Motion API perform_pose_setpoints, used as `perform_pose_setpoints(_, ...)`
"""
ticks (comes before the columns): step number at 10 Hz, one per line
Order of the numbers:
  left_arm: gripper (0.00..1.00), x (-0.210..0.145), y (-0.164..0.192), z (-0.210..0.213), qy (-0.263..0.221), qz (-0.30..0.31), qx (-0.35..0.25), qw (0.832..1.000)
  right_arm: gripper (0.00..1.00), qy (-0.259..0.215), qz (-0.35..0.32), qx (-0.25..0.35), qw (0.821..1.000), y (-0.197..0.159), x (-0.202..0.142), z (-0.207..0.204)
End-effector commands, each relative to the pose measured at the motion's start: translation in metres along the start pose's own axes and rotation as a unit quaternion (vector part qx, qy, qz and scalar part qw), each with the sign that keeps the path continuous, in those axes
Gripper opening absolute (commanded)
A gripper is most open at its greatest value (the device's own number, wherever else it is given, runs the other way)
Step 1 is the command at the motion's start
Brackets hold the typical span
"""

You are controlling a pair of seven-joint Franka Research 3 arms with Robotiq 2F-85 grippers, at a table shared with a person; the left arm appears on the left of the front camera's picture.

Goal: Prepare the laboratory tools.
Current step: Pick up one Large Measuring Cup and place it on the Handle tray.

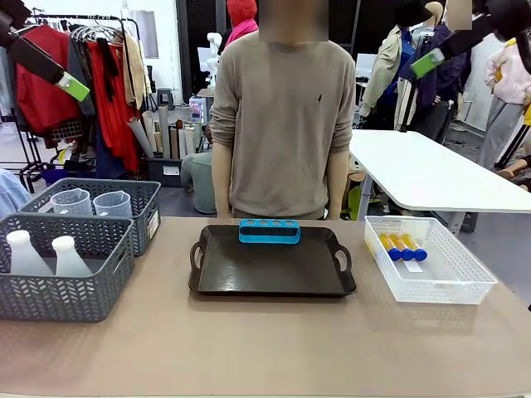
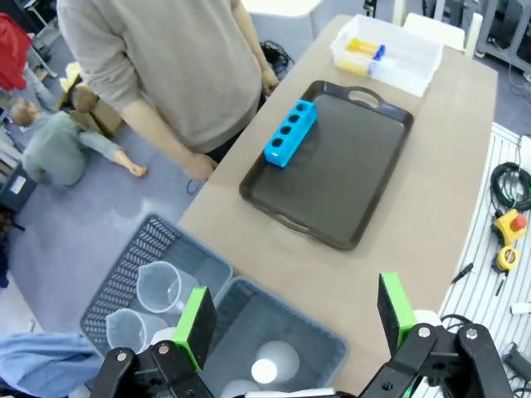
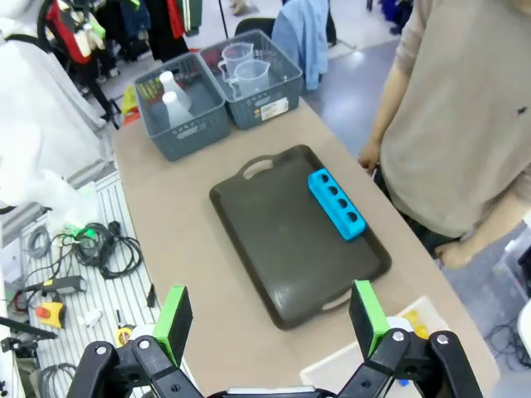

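Tubes (image 1: 402, 245) lie in the white basket (image 1: 465, 282) right of the black tray (image 1: 274, 274), caps toward the robot, nearest the right gripper (image 3: 271, 315), released and empty like the left gripper (image 2: 294, 311). Blue rack (image 1: 270, 231) sits on the tray's far edge.

Bench (image 1: 249, 348): tan top, carried four containers.
Centre: black tray (image 1: 274, 269) lay flat, toward far edge.
Left: two grey mesh baskets (image 1: 58, 290) stood just beside each other.
Right: white mesh basket (image 1: 431, 290), apart from tray.

- 2 white flasks (image 1: 41, 253): lower bodies hidden behind the grey basket (image 1: 62, 290) wall.
- White basket (image 3: 336, 365): partly cut by the right wrist view's bottom edge.
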State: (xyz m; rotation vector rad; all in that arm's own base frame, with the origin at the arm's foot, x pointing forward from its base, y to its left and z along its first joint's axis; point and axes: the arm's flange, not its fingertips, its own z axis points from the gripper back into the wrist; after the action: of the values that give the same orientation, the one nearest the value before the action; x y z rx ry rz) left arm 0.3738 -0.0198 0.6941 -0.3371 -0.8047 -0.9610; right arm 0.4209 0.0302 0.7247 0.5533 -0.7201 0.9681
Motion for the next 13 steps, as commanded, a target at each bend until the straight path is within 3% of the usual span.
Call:
perform_pose_setpoints(1, 1.00, -0.006, 0.003, 0.011, -0.012, -0.012, 0.011, 1.000, 1.00, -0.022, 0.005, 0.010, 1.000, -0.003, -0.010, 0.021)
perform_pose_setpoints(7, 1.00, 0.014, 0.003, 0.025, 0.013, -0.043, 0.031, 0.999, 1.00, -0.008, 0.015, 0.008, 1.000, -0.003, -0.023, 0.033)
perform_pose_setpoints(10, 1.00, 0.009, 0.009, 0.013, 0.023, -0.032, -0.006, 0.999, 1.00, 0.000, 0.001, 0.001, 1.000, -0.003, -0.020, 0.031)
perform_pose_setpoints(11, 1.00, 0.015, 0.002, 0.018, 0.006, -0.032, 0.026, 0.999, 1.00, 0.000, 0.001, 0.001, 1.000, -0.003, -0.020, 0.031)
perform_pose_setpoints(13, 1.00, 0.015, 0.002, 0.018, 0.006, -0.032, 0.026, 0.999, 1.00, 0.000, 0.001, 0.001, 1.000, -0.003, -0.020, 0.031)
